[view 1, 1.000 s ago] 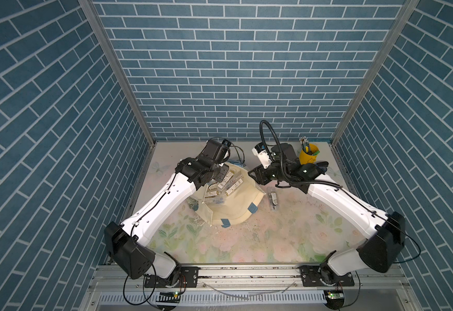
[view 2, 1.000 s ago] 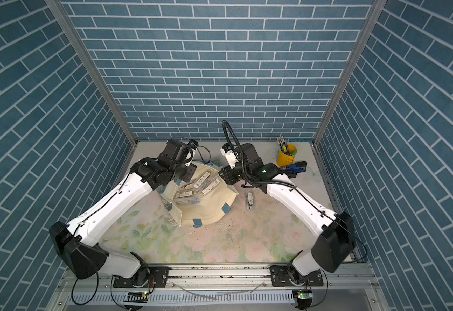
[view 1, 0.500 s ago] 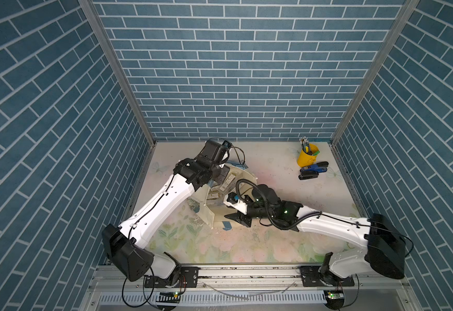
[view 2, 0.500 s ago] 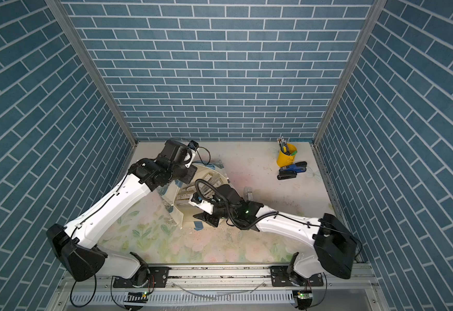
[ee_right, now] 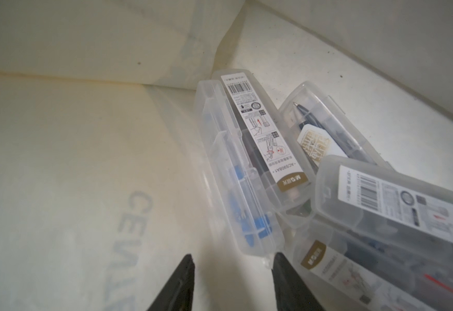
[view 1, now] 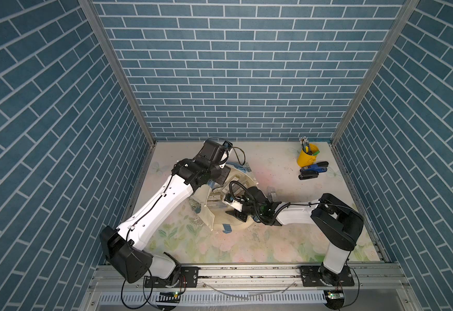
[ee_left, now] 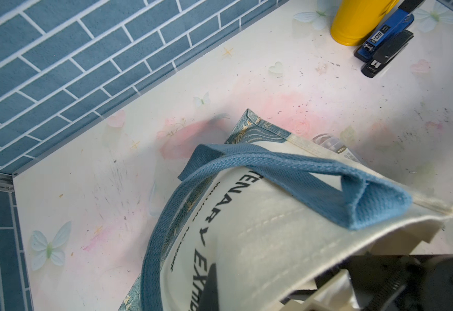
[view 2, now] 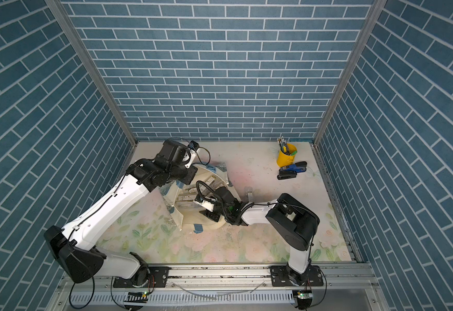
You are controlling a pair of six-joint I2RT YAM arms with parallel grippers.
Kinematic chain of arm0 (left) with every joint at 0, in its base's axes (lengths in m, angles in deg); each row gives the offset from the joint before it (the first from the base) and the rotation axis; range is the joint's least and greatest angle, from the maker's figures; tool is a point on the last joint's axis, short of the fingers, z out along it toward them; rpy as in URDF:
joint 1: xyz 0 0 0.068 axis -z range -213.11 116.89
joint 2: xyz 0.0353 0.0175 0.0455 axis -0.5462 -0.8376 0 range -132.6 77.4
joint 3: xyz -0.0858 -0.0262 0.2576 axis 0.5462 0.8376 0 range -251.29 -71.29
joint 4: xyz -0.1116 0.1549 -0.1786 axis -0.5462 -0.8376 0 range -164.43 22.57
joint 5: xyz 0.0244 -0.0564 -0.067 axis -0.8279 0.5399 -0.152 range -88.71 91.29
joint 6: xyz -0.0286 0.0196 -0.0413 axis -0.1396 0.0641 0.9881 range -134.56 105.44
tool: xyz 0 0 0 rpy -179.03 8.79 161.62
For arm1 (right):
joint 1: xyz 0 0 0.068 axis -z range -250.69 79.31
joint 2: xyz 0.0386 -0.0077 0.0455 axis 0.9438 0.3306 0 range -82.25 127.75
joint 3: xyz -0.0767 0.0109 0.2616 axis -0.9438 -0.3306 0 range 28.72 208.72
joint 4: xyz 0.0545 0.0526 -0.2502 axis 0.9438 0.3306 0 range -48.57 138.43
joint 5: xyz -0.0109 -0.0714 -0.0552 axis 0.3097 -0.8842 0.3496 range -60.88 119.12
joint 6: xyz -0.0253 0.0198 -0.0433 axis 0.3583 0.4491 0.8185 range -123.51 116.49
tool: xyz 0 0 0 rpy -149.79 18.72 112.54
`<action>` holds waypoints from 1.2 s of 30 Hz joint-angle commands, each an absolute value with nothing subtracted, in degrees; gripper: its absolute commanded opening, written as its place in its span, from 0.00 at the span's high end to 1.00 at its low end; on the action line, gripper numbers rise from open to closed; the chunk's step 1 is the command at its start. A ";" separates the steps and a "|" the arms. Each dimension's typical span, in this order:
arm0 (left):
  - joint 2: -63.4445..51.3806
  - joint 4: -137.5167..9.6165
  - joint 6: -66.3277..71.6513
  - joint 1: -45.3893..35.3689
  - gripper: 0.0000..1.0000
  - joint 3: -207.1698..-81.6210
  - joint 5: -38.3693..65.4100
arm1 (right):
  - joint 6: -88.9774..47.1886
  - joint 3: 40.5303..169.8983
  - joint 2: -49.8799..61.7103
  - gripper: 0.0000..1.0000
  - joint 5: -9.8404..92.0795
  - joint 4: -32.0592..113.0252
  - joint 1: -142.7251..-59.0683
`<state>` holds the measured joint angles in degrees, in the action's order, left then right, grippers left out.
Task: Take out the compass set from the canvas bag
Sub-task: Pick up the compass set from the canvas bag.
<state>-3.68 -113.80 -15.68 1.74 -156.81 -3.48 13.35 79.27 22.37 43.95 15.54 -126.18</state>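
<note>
**We hold the bag open and reach in for a compass set**

At about 11 o'clock on the bag, our left gripper (view 1: 218, 179) is pinched tight on the rim of the canvas bag (ee_left: 273, 237). It lifts the cloth so the mouth gapes wide and we can see inside. The bag lies on its side in the middle of the table, with its mouth turned toward about 4 o'clock. Our right gripper (ee_right: 234, 257) comes in from that side, its two fingers apart with nothing between them. Just past its tips lies the compass set (ee_right: 236, 172), a clear case with a blue compass in it. It rests on the bag's inside wall, with more clear cases (ee_right: 381, 204) piled beside it. We think the fingers are lined up to close on the end of that case. At the bag's 3 o'clock one more case (view 1: 271, 191) lies out on the table. At 2 o'clock stands a yellow cup (view 1: 306, 157).
</note>
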 commanded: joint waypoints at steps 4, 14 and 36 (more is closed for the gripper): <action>-0.28 -110.16 -16.89 1.79 1.00 -155.36 -0.94 | 18.77 86.69 25.88 0.47 46.91 16.07 -125.78; 0.05 -109.10 -17.33 1.71 1.00 -154.01 -0.46 | 17.34 91.61 30.59 0.50 51.11 20.74 -126.18; 1.37 -108.02 -17.82 1.53 1.00 -151.98 -3.16 | 18.46 94.72 32.76 0.69 49.17 28.67 -127.69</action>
<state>-0.40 -110.00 -16.84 1.26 -152.26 -2.96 16.68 92.03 31.37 49.74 25.27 -127.31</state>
